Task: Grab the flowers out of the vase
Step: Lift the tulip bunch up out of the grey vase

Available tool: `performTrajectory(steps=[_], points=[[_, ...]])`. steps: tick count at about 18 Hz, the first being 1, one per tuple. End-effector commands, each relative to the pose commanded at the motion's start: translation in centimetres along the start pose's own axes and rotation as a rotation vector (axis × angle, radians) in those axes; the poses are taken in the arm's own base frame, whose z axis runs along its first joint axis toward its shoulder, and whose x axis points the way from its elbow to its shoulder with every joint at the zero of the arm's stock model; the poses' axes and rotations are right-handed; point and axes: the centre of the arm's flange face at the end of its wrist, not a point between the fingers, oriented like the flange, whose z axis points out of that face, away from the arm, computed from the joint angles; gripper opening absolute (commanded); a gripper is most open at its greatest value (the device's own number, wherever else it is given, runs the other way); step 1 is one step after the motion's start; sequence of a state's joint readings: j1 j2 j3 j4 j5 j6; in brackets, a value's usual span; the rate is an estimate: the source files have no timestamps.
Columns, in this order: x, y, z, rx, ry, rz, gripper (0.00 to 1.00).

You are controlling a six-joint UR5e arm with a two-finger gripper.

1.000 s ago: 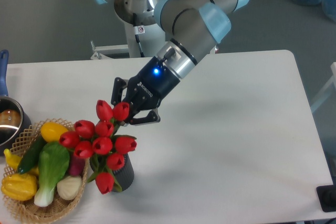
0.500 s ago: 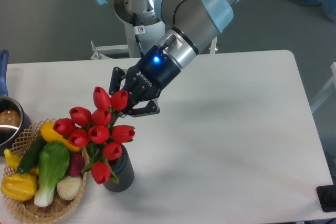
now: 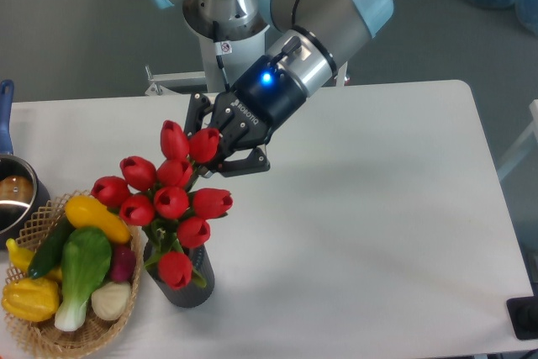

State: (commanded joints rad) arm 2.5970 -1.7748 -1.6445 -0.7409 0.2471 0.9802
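**Flowers gripped, stems not yet clear of the vase**

Progress is judged to be roughly halfway. The flowers are seen raised and leaning up toward the arm, but the lowest bud and the stems are at or within the mouth of the vase, so the bunch cannot be called lifted out; a further upward pull is what remains. The vase stands upright on the table, just beside the wicker basket of vegetables.

The gripper is set at the top of the bunch, its dark fingers drawn in narrowly around the uppermost buds or the stems behind them. Exact contact is hidden by the red heads, so the hold is probably on stems, though this cannot be confirmed.
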Motion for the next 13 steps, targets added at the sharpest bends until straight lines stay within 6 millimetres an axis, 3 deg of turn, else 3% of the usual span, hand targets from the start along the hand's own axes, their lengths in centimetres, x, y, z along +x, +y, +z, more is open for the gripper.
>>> performTrajectory(steps=[10, 13], points=[[-3.3, -1.1, -6.4, 0.054, -0.087, 0.033, 0.13], [-4.3, -0.1, -7.5, -0.011, -0.145, 0.081, 0.13]])
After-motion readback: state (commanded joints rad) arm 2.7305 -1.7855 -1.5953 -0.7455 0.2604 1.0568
